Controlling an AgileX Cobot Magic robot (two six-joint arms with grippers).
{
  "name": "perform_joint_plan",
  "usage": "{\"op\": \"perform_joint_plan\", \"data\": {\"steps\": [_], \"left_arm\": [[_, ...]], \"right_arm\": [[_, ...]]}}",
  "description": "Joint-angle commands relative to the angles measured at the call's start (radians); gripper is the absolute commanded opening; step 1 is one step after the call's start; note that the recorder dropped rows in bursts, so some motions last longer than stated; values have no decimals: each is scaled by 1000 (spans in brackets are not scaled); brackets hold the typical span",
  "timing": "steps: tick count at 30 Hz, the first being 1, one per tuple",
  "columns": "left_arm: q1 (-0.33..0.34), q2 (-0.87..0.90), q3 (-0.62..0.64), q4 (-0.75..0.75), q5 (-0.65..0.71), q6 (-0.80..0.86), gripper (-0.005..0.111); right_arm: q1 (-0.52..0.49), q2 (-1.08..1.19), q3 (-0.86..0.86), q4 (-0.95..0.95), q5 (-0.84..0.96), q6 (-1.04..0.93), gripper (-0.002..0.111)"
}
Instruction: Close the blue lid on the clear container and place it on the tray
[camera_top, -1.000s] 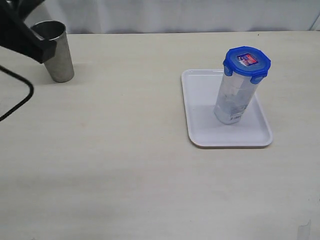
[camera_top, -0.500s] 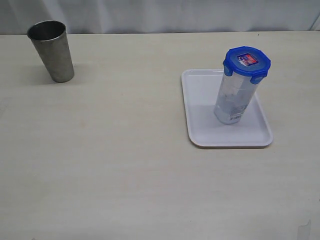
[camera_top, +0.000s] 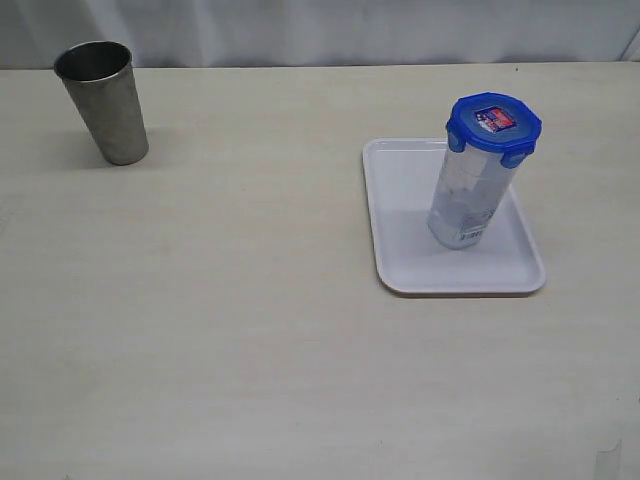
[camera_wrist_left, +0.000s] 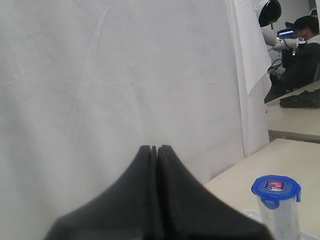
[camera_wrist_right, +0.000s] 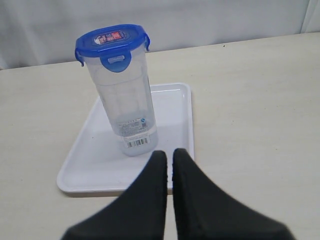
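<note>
We see the clear container (camera_top: 465, 205) standing upright on the tray (camera_top: 400, 240), with the blue lid (camera_top: 494, 124) seated on top and its tabs folded down. Our right gripper (camera_wrist_right: 169, 155) has its jaws drawn together and empty, with only a thin slit between them. They point at the container's base from well back from the tray, high above the table, and touch nothing. Our left gripper (camera_wrist_left: 154, 148) has its jaws pressed together, also empty, and faces a white curtain (camera_wrist_left: 125, 75). From there the container sits well apart. A steel cup (camera_top: 105, 100) stands at the table's (camera_top: 250, 300) far left corner.
</note>
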Motion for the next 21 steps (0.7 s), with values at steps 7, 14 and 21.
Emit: {"op": "perform_joint_plan", "data": {"steps": [7,14,21], "left_arm": [[3,-3,2,-41,27,-6,0],[5,-3,2,-786,356,554,0],[5,-3,2,-1372,212,1356,0]], "right_arm": [[-7,-5,4,1,-3,-2,4],[-7,-5,4,1,-3,-2,4],[-7,-5,4,1,-3,-2,4]]}}
